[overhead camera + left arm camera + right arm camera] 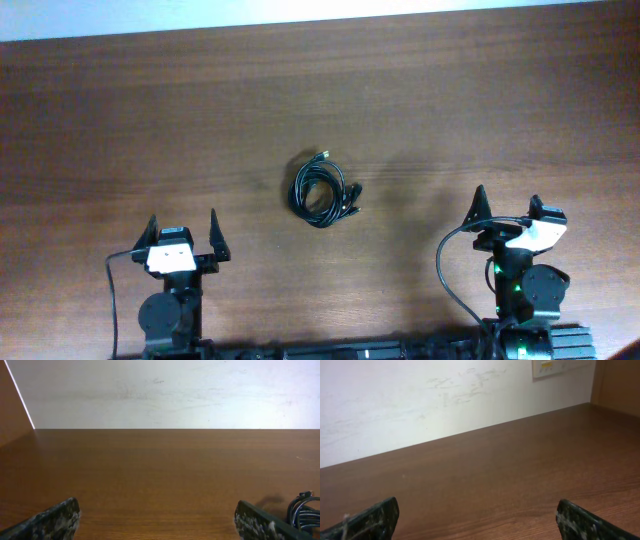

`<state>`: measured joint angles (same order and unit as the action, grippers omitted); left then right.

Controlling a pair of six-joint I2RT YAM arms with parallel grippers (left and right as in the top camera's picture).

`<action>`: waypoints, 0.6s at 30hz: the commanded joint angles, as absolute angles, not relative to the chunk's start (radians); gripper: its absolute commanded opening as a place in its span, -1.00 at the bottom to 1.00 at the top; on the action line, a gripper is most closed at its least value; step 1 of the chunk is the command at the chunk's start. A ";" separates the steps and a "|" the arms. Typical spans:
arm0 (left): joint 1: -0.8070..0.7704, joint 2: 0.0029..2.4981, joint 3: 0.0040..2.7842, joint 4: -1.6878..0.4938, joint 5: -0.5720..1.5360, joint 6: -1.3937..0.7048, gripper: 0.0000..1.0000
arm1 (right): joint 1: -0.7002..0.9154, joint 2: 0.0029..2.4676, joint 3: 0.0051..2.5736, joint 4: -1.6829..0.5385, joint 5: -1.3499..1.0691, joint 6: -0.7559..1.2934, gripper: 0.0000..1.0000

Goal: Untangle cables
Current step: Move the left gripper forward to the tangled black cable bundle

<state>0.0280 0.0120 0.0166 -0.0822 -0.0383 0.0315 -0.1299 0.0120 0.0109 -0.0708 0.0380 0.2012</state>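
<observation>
Overhead: cables (324, 188) in 1 tangled coil on the bench (150, 120), ahead-right of the left end effector (183, 226) and ahead-left of the right end effector (507, 200), well apart from both, each spread wide and gripping nothing.

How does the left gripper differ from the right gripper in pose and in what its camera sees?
The left gripper sits level; the right gripper is rolled, so its view slants. The left wrist camera catches the cables at its right edge; the right wrist camera shows none. Both have open, empty jaws.
</observation>
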 commanded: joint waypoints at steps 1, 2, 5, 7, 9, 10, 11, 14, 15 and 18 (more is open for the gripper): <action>0.024 0.005 0.009 -0.080 -0.046 0.047 0.98 | -0.125 0.004 0.006 -0.076 0.064 0.191 0.97; 0.024 0.005 0.009 -0.080 -0.046 0.047 0.98 | -0.125 0.004 0.006 -0.075 0.065 0.191 0.97; 0.024 0.005 0.009 -0.080 -0.046 0.047 0.98 | -0.125 0.004 0.006 -0.076 0.064 0.191 0.98; 0.024 0.005 0.009 -0.080 -0.046 0.047 0.98 | -0.125 0.004 0.006 -0.076 0.064 0.191 0.97; 0.024 0.005 0.009 -0.080 -0.046 0.047 0.98 | -0.125 0.004 0.006 -0.076 0.064 0.191 0.97; 0.024 0.005 0.009 -0.080 -0.046 0.047 0.98 | -0.125 0.004 0.006 -0.076 0.064 0.191 0.98; 0.024 0.005 0.009 -0.069 -0.063 0.056 0.98 | -0.125 0.004 0.006 -0.075 0.065 0.191 0.97; 0.024 0.007 0.009 -0.075 -0.094 0.062 0.98 | -0.125 0.004 0.006 -0.076 0.064 0.191 0.97; 0.024 0.007 0.009 -0.050 -0.095 0.062 0.98 | -0.125 0.004 0.006 -0.076 0.064 0.191 0.98; 0.022 0.007 0.009 -0.060 -0.030 0.057 0.98 | -0.125 0.004 0.006 -0.076 0.064 0.191 0.98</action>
